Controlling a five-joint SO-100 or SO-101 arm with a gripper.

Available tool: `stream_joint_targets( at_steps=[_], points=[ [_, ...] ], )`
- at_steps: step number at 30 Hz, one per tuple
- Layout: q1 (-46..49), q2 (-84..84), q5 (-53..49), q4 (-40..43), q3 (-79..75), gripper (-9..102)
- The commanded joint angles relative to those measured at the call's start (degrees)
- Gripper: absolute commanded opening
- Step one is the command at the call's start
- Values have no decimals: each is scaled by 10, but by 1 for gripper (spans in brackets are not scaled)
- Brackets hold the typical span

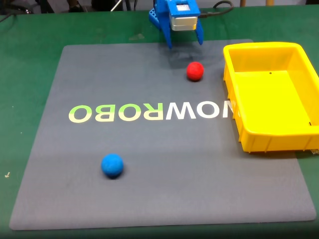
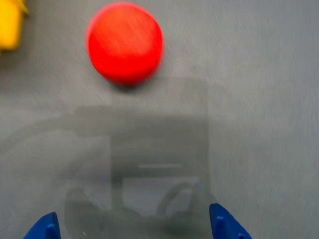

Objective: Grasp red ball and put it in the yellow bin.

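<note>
The red ball (image 1: 195,71) rests on the grey mat, a short way left of the yellow bin (image 1: 271,142) in the fixed view. My blue gripper (image 1: 183,41) hovers at the mat's far edge, just behind and slightly left of the ball, fingers pointing down and spread apart. In the wrist view the red ball (image 2: 125,42) lies ahead of the open gripper (image 2: 135,226), up and a little left, with bare mat between the two blue fingertips (image 2: 45,228). A corner of the yellow bin (image 2: 10,25) shows at the top left. Nothing is held.
A blue ball (image 1: 112,165) sits on the near left part of the grey mat (image 1: 159,149), which carries large pale lettering across its middle. Green table surface (image 1: 30,74) surrounds the mat. Cables lie behind the arm at the top.
</note>
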Motion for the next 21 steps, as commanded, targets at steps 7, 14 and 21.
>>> stream_joint_targets(
  at_steps=[7,14,21],
  points=[
    [-7,-200,18,-164,-103,35],
    [-4,-296,20,-242,-122,35],
    [-15,-371,36,-291,-155,35]
  ],
)
